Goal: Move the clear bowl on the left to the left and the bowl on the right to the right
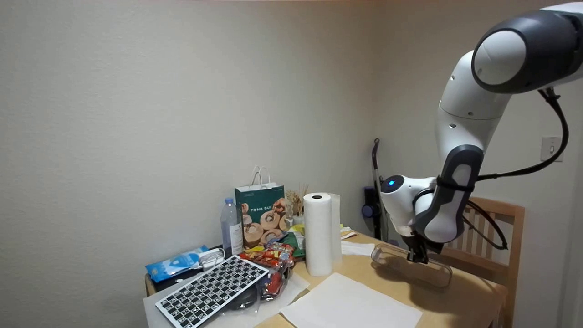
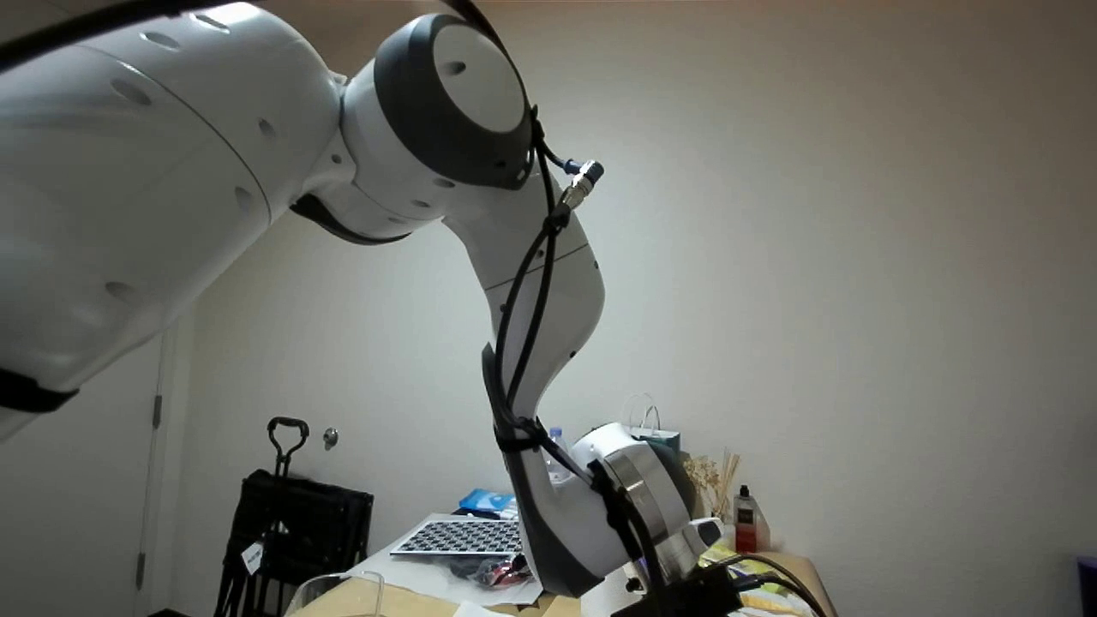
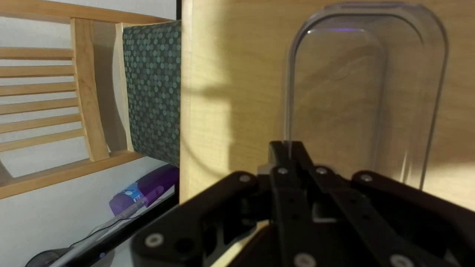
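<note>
A clear rectangular bowl (image 1: 432, 275) with rounded corners is at the right end of the wooden table in an exterior view. It fills the right of the wrist view (image 3: 341, 92). My gripper (image 3: 287, 146) is shut on its rim on the side toward the chair; the thin wall runs up between the fingertips. The gripper also shows in an exterior view (image 1: 417, 258), pointing down at the rim. I cannot tell whether the bowl is off the table. Another clear bowl (image 2: 338, 591) shows partly at the bottom edge of an exterior view, the rest cut off.
On the table (image 1: 355, 269) stand a paper towel roll (image 1: 318, 237), a white sheet (image 1: 350, 303), a checkered board (image 1: 213, 291), snack packets (image 1: 273, 255), a green paper bag (image 1: 262, 214) and a bottle (image 1: 232, 228). A wooden chair (image 3: 87, 89) is beside the table edge.
</note>
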